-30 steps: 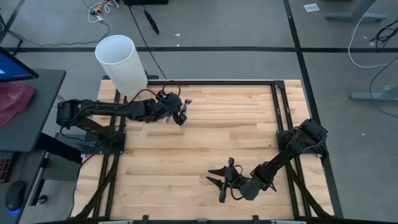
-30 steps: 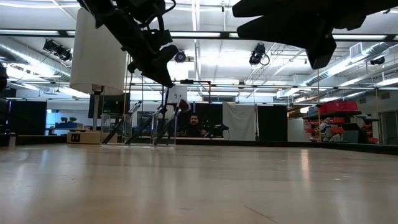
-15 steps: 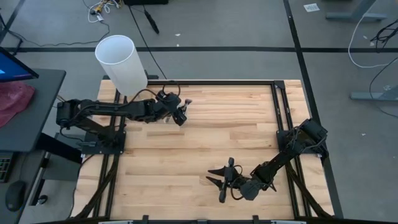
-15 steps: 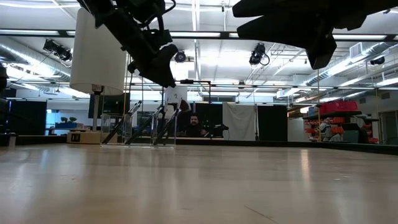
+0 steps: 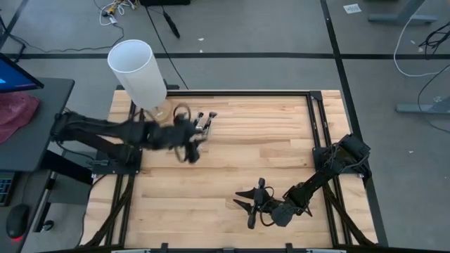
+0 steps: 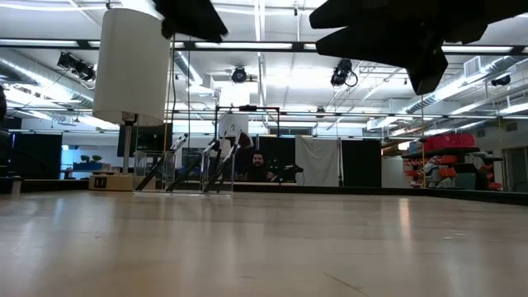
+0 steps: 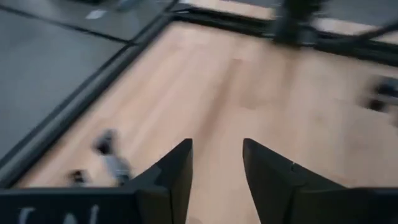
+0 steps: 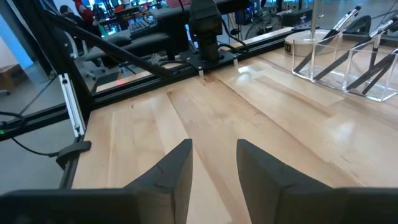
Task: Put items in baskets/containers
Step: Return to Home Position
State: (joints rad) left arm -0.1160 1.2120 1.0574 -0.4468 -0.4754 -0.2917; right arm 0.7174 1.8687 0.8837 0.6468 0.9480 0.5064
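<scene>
The thin, dark-handled makeup brushes (image 5: 204, 119) lean slanted in the low clear plastic holder (image 8: 339, 65) near the far-left corner of the pale wooden surface (image 5: 267, 147), beside a tall white cylinder (image 5: 137, 70). The left claw (image 5: 188, 146) hangs just beside the holder, toward the surface's middle, fingers spread and empty. The right claw (image 5: 243, 208), likewise spread and empty, sits well apart. I see no loose brush, so I'd judge only parking the arms remains.
</scene>
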